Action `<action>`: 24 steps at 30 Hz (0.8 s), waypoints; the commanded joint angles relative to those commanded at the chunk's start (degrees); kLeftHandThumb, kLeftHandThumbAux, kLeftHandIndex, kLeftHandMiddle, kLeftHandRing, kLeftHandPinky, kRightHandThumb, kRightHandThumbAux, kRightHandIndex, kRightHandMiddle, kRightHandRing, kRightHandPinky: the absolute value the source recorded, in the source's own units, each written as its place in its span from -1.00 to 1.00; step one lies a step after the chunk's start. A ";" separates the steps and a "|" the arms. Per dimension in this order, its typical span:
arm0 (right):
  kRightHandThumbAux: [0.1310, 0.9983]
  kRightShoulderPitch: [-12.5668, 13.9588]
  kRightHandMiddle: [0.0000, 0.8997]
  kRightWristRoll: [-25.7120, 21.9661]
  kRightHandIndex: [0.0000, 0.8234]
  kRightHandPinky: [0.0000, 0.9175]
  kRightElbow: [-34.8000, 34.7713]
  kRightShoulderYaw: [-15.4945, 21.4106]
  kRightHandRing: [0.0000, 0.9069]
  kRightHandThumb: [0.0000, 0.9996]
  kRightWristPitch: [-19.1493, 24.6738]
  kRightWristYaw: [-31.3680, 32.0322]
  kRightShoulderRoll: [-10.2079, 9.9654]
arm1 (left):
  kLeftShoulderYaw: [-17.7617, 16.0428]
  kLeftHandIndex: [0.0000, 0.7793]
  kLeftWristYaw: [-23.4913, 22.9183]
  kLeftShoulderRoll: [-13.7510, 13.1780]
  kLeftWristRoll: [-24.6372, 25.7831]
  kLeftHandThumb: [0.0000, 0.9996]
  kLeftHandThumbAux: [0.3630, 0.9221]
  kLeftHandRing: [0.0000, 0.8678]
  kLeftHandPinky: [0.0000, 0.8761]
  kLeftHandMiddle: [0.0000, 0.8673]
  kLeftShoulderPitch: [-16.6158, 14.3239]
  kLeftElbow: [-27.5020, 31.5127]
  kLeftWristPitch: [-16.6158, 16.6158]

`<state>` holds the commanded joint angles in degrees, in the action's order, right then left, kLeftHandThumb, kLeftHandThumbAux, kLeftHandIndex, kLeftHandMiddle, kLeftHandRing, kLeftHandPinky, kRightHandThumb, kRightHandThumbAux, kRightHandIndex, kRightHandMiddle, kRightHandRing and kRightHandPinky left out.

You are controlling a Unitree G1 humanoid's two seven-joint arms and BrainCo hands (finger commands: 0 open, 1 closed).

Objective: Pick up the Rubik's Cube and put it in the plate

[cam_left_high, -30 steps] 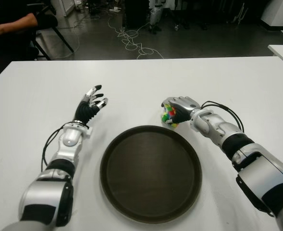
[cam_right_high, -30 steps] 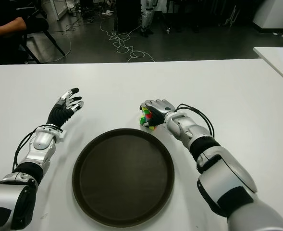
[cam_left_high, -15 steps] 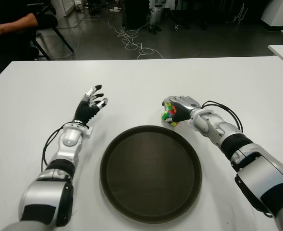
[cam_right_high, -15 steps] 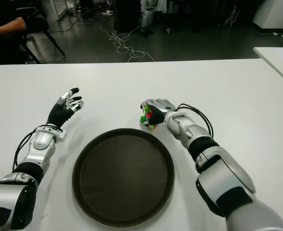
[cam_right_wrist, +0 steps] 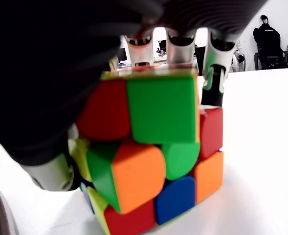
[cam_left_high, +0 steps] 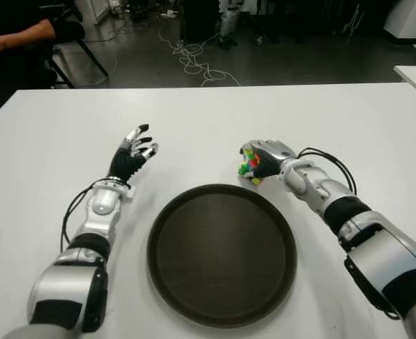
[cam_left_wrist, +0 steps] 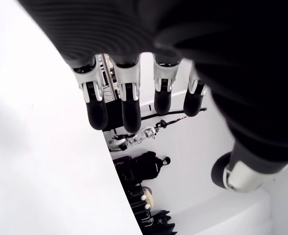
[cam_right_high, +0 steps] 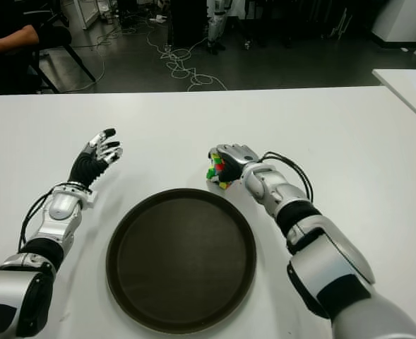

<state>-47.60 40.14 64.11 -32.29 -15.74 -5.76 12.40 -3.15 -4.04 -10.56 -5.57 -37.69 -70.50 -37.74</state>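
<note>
since a second ago our right robot hand has drawn a little farther from the plate, carrying the rubik's cube with it; at that earlier moment the cube sat right at the plate's far right rim, and now we see a thin strip of white bench between them. we have our right fingers curled over the top of the cube, gripping it, and its lower edge looks to meet the bench in the right wrist view. our left robot hand shows beyond the plate's left side, fingers spread and holding nothing. we see a person's arm far beyond the plate, off the bench.
</note>
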 joint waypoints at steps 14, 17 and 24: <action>0.26 -0.10 -0.11 0.58 0.03 0.13 -1.07 -0.18 0.11 0.88 0.41 -1.04 0.51 | 0.03 -0.82 0.49 -0.02 -0.14 -0.69 -0.12 -0.71 -0.63 -0.77 -0.01 -0.10 -0.08; 0.26 -0.05 -0.11 0.58 0.02 0.14 -1.53 -0.09 0.12 0.88 0.62 -1.28 0.65 | -0.05 -0.81 0.32 -0.02 -0.03 -0.68 -0.13 -0.70 -0.62 -0.76 -0.06 -0.15 -0.01; 0.26 0.33 -0.11 0.83 0.01 0.12 -4.01 0.16 0.11 0.87 0.71 -2.97 1.69 | 0.02 -0.82 0.00 -0.12 -0.12 -0.67 -0.21 -0.69 -0.62 -0.75 -0.21 -0.33 0.32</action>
<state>-47.27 40.97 60.10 -32.13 -15.03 -8.74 14.09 -3.12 -4.04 -10.68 -5.69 -37.90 -70.83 -37.42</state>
